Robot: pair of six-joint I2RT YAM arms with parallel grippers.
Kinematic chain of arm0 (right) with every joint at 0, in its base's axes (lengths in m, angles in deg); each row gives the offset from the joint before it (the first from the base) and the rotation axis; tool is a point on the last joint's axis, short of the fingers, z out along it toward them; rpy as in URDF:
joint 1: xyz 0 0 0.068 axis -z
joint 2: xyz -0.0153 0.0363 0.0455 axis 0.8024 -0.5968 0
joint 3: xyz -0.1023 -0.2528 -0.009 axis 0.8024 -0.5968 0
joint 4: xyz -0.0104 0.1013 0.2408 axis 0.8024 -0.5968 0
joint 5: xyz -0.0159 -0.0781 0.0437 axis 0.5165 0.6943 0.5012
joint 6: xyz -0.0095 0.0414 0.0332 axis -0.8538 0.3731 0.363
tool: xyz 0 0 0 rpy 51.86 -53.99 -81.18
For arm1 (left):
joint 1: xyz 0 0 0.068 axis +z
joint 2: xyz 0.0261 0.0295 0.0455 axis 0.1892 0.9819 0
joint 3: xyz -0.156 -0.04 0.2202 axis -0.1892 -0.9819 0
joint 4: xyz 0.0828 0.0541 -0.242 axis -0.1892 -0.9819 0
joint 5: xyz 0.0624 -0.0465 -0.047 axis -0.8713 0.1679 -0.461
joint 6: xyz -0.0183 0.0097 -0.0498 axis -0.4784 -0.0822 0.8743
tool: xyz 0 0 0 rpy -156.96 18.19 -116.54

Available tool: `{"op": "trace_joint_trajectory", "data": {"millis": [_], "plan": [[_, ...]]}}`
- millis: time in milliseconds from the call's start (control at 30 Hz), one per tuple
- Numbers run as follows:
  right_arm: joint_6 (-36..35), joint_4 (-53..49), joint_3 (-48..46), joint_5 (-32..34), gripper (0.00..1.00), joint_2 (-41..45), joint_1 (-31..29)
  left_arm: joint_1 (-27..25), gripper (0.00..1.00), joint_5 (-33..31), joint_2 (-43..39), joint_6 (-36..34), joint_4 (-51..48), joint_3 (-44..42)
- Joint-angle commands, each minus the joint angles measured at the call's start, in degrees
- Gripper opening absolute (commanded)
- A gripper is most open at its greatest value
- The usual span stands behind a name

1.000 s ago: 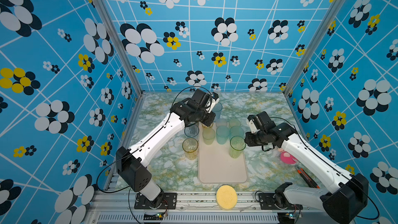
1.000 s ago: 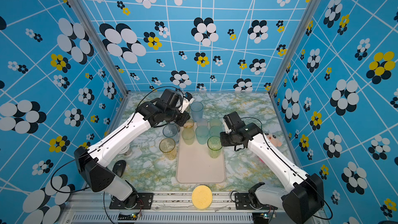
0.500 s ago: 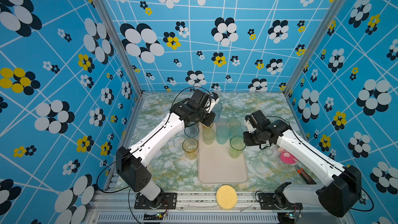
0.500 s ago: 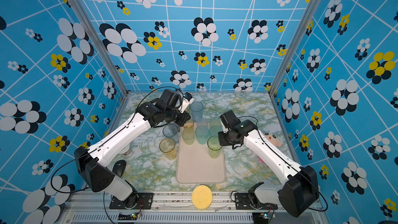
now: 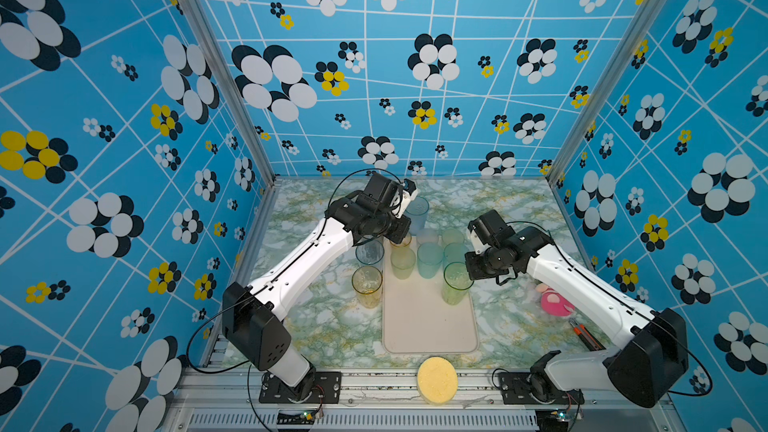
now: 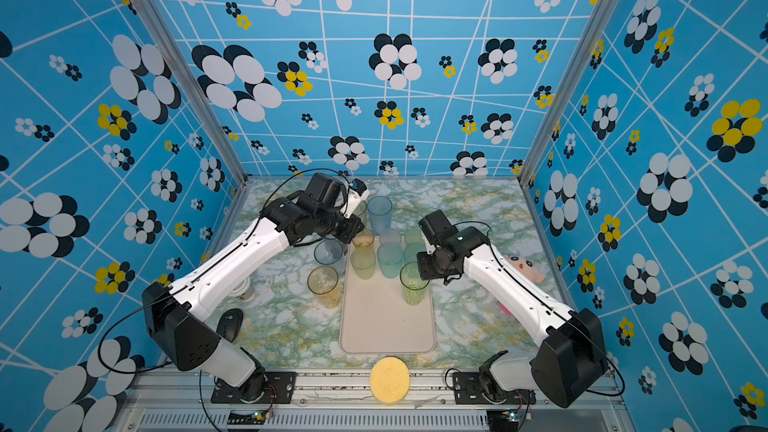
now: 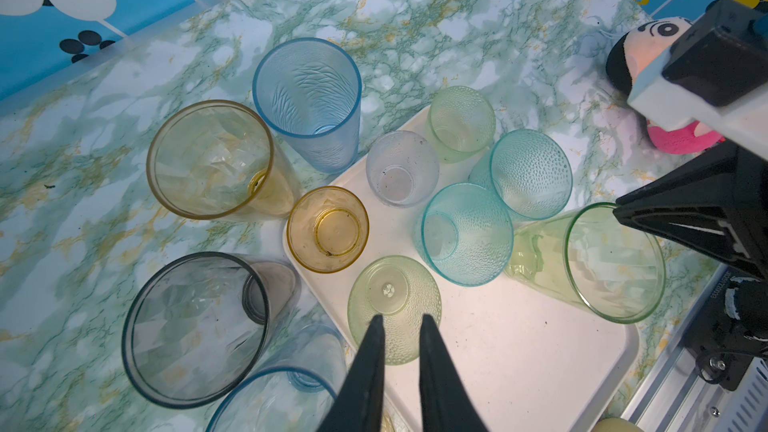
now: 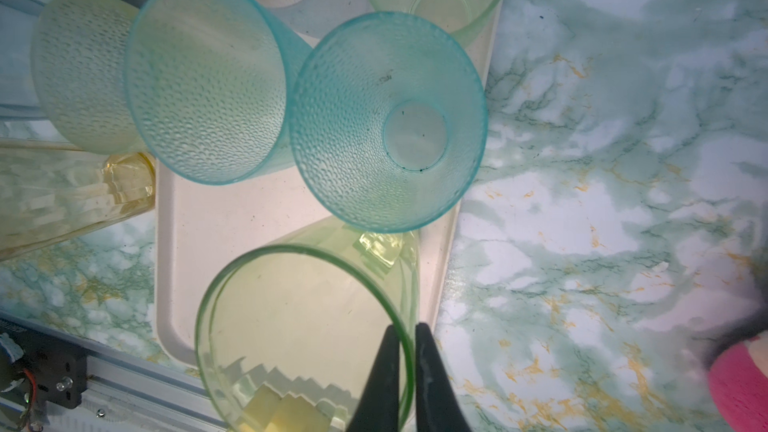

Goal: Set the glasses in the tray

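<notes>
- The large flat pinkish-cream rectangular tray [image 5: 430, 326] lies on the marble-pattern tabletop [image 5: 324, 326]. Its long axis runs from the aluminium front rail [image 5: 374, 382] toward the rear. The near half is bare, and tumblers crowd the far half.
- Off the tray, along its left long rim, stand a tall amber tumbler [image 5: 367, 286] and a blue-grey tumbler [image 5: 369, 252]. A tall pale blue tumbler [image 5: 417, 211] stands beyond the far short rim.
- The right gripper [image 8: 407, 326] is clenched on the rim wall of the tall green faceted tumbler [image 8: 307, 326], one finger inside and one outside.
- That tumbler is mouth-up with its long axis near vertical. Its base is over the tray by the right long rim, just beside a teal dimpled tumbler [image 8: 388, 118].
- The left gripper [image 7: 402, 320] hovers over a pale yellow-green dimpled tumbler [image 7: 395, 284], jaws a narrow gap apart and grasping nothing.
- A yellow round sponge disc [image 5: 437, 380] sits on the front rail, just beyond the near short rim.
</notes>
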Motion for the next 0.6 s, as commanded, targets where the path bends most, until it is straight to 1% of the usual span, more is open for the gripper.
{"op": "trace_joint_trajectory", "data": {"millis": [0, 200, 433, 567], "plan": [[-0.87, -2.68, 1.65, 1.86, 0.10, -0.36, -0.43, 0.88, 0.19, 0.92, -2.15, -0.34, 0.55, -1.03], [-1.18, -3.28, 2.04, 3.89, 0.08, 0.15, -0.68, 1.19, 0.19, 1.09, -2.17, -0.34, 0.54, -1.38], [-1.43, -3.65, 3.43, 6.19, 0.09, 0.96, -0.68, 1.34, 0.19, 1.20, -1.99, -0.34, 0.46, -1.16], [-1.71, -3.31, 3.49, 6.44, 0.09, 0.29, -0.67, 1.32, 0.19, 1.01, -1.99, -0.42, 0.10, -1.21]]}}
